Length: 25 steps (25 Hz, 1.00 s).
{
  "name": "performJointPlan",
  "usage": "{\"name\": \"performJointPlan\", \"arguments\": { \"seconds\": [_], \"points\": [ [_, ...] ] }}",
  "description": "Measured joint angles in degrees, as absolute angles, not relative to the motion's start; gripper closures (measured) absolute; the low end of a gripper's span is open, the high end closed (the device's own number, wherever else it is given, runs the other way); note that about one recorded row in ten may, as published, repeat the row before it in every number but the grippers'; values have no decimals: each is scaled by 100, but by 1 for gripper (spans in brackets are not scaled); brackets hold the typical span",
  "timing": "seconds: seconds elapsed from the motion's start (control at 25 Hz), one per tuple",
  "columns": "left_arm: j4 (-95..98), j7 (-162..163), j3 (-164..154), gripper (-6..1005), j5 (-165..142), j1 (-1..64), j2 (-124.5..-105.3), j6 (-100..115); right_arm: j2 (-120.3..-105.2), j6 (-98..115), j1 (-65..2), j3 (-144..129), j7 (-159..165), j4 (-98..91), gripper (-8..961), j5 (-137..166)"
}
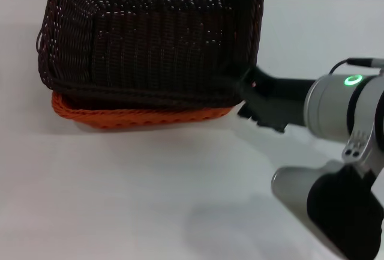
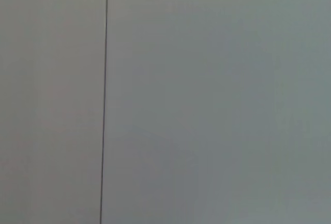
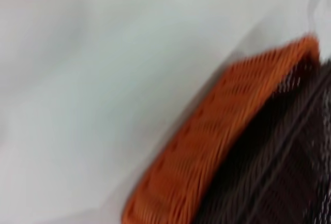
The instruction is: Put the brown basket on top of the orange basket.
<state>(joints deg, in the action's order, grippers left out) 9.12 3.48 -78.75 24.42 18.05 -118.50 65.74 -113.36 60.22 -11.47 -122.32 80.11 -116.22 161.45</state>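
Note:
The brown basket [image 1: 156, 38] sits over the orange basket [image 1: 138, 116] on the white table and hides nearly all of it. Only the orange front rim and wall show beneath it. The brown basket looks tilted, its near rim resting along the orange rim. My right gripper [image 1: 247, 87] reaches in from the right and is open just beside the brown basket's near right corner rim. In the right wrist view the orange basket [image 3: 207, 157] lies beneath the brown basket [image 3: 289, 167]. My left gripper is out of view.
The white table [image 1: 138, 194] stretches in front of and to the left of the baskets. My right arm [image 1: 342, 110] fills the right side. The left wrist view shows only a plain grey surface with a thin dark line [image 2: 105, 100].

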Motion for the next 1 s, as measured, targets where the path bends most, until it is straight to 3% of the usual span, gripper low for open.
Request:
{"name": "performJointPlan", "arguments": {
  "seconds": [0.12, 0.36, 0.6, 0.76, 1.0],
  "points": [
    [919, 351, -7875, 180, 2442, 1816, -11847, 6574, -11396, 5868, -1079, -12270, 8015, -11662, 208, 15810],
    [916, 343, -7875, 180, 2444, 1820, -11839, 6572, -11665, 4966, -860, -12211, 7964, -11425, 193, 14855],
    [917, 351, -7841, 180, 2447, 1820, -11829, 6565, -11872, 1214, -753, -12081, 9097, -10367, 194, 14775],
    [925, 353, -7832, 180, 2464, 1820, -11829, 6565, -11916, -1443, -480, -11968, 10411, -9723, 194, 14432],
    [936, 354, -7830, 180, 2485, 1810, -11831, 6578, -11892, -3744, 120, -11649, 12985, -8898, 193, 13431]
  ]
}}
